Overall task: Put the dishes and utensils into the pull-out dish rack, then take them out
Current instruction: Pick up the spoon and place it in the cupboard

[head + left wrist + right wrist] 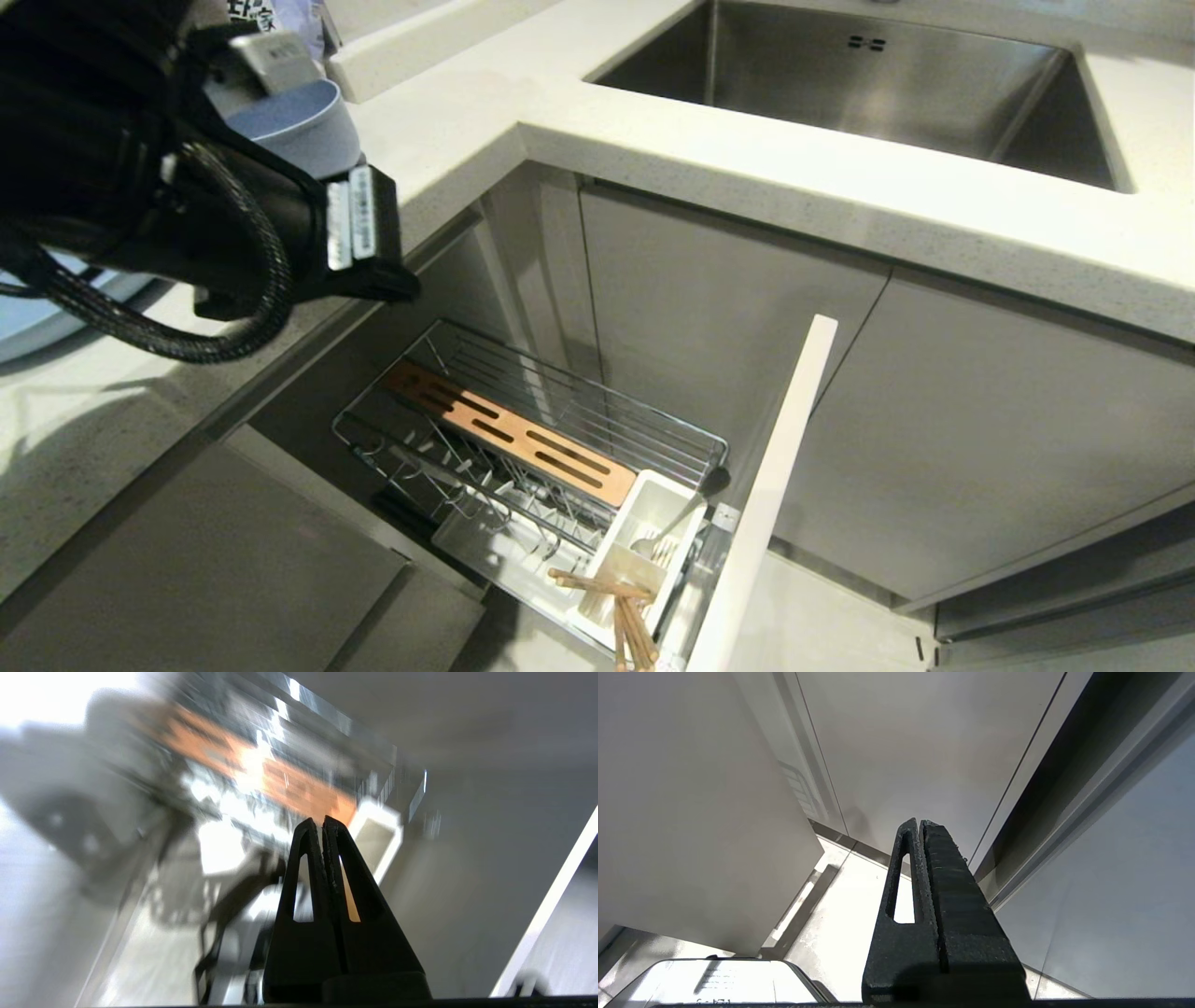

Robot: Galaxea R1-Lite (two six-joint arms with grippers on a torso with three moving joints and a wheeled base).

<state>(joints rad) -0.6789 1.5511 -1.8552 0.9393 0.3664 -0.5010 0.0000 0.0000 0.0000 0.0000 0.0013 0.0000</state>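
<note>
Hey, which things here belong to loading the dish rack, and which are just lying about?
Job:
- pull-out dish rack
- chopsticks
- spoon
- light-blue bowl
- plate
- left tool, shut, empty

Lying about:
- sink
- right tool, parked

This is a home kitchen. A pale speckled stone worktop (709,159) runs across the upper part of the head view, with a stainless-steel sink (887,84) sunk into it at upper right. Below are flat grey cabinet fronts (980,439). At lower centre a pull-out dish rack (532,439) of chrome wire stands open, its white utensil caddy (644,541) holding wooden chopsticks (621,607).
</note>
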